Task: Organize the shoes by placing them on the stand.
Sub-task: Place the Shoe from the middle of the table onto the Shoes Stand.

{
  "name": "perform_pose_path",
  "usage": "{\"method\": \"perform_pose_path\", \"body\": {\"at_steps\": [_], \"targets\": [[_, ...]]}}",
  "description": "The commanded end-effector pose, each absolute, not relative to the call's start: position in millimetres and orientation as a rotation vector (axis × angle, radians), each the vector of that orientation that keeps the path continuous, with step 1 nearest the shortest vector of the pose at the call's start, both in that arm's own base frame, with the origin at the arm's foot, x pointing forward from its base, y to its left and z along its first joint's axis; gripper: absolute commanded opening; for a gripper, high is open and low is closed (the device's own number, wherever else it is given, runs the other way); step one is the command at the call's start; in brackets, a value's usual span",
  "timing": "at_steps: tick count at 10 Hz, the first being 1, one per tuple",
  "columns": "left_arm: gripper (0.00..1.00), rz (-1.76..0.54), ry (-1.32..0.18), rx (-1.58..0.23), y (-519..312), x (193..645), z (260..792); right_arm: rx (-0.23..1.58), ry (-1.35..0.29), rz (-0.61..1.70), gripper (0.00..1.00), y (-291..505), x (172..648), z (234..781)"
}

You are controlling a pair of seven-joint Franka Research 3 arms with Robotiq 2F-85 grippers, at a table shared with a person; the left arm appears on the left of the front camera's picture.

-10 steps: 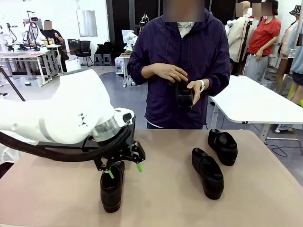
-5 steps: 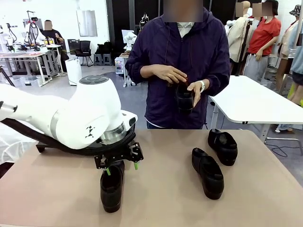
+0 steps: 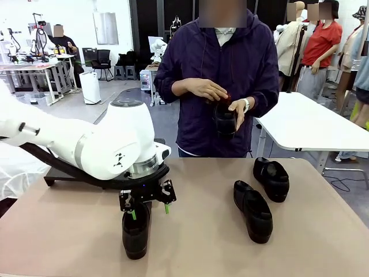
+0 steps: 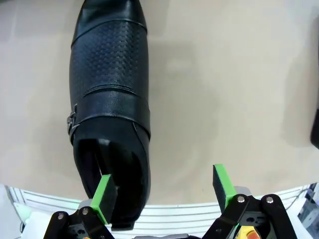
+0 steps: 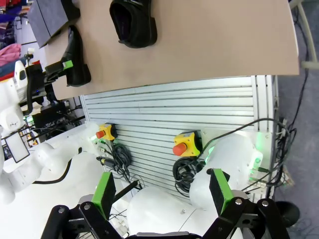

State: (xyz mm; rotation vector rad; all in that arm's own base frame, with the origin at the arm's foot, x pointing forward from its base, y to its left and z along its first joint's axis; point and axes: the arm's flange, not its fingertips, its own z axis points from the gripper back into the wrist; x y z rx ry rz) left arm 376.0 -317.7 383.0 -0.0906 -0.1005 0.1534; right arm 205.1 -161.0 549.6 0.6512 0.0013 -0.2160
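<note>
Left pincer (image 3: pixel 149 211) points down, jaws wide; right pincer (image 5: pixel 162 191) likewise spread.

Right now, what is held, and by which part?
Neither claw holds anything: left claw open at the heel of the near shoe, right claw open, empty. The person's hands hold another shoe by its upper part.

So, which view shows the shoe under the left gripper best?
The left wrist view: the shoe is close, from above, buckle clear. The front view shows its toe; the right wrist view, a small side profile.
</note>
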Motion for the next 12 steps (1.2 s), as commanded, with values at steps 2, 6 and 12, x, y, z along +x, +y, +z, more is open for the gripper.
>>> {"method": "perform_pose_path", "body": {"at_steps": [2,6,12], "targets": [[1.0,0.181,-0.079,-0.019,-325.3,397.5,356.8,0.642,0.0,-0.19,1.0,-165.8,204.2,551.9],[0.36,0.209,-0.083,0.0,-323.7,405.2,346.4,0.642,0.0,-0.19,1.0,-165.8,204.2,551.9],[0.0,0.214,-0.077,0.022,-322.5,405.7,346.2,0.642,0.0,-0.19,1.0,-165.8,204.2,551.9]]}}
